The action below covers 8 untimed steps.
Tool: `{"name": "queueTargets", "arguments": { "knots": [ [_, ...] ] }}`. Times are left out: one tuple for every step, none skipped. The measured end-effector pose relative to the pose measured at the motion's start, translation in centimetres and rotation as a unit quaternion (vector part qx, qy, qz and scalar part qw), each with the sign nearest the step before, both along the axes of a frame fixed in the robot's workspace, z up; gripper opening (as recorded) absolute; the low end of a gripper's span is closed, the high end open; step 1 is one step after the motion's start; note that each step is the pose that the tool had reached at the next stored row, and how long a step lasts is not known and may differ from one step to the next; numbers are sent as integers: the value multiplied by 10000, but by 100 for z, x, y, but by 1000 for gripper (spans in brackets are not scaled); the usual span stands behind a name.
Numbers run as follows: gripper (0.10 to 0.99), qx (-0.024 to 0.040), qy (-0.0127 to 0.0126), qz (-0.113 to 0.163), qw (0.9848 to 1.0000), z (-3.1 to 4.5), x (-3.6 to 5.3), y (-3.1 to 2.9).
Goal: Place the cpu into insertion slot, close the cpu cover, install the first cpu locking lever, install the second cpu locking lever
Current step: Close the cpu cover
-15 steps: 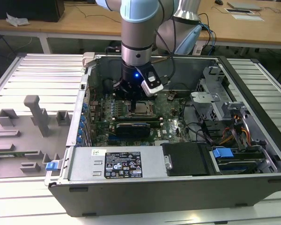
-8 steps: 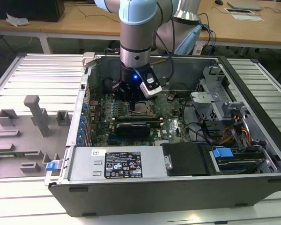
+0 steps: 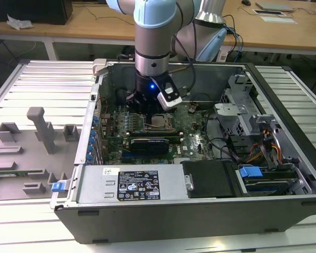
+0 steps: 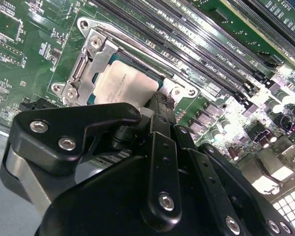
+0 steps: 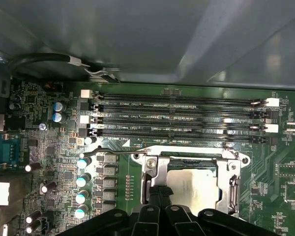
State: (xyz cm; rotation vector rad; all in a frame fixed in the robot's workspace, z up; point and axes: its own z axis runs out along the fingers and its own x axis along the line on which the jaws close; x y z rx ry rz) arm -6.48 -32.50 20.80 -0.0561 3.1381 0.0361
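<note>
The cpu [image 5: 194, 187] lies flat in the insertion slot [image 5: 191, 165] on the green board, its pale metal top facing up; it is the pale square [image 3: 160, 122] in the exterior view. The silvery cpu cover [image 5: 155, 169] lies down around it, framing the chip [image 4: 125, 83]. A thin wire locking lever [image 5: 113, 153] runs along the socket's edge next to the memory slots. My gripper [image 5: 160, 195] is shut with nothing in it, its tip [image 4: 162, 103] at the socket's rim beside the chip. In the exterior view the gripper [image 3: 147, 112] hangs low over the board.
Long black memory slots [image 5: 177, 118] run beside the socket. A black card [image 3: 150, 143] stands in front of it. The case wall [image 3: 97, 100], power supply [image 3: 129, 184] and drive cage [image 3: 253, 137] close in the board. Capacitors [image 5: 81, 182] stand nearby. A grey fixture tray [image 3: 26, 153] lies outside.
</note>
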Motion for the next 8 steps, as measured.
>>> {"name": "queueTargets", "arguments": {
  "knots": [
    [106, -1, 0, 0, 10000, 18, 0, 0],
    [106, -1, 0, 0, 10000, 34, 0, 0],
    [106, -1, 0, 0, 10000, 57, 0, 0],
    [106, -1, 0, 0, 10000, 77, 0, 0],
    [106, -1, 0, 0, 10000, 101, 0, 0],
    [106, -1, 0, 0, 10000, 124, 0, 0],
    [106, -1, 0, 0, 10000, 159, 0, 0],
    [106, -1, 0, 0, 10000, 179, 0, 0]
  ]
}}
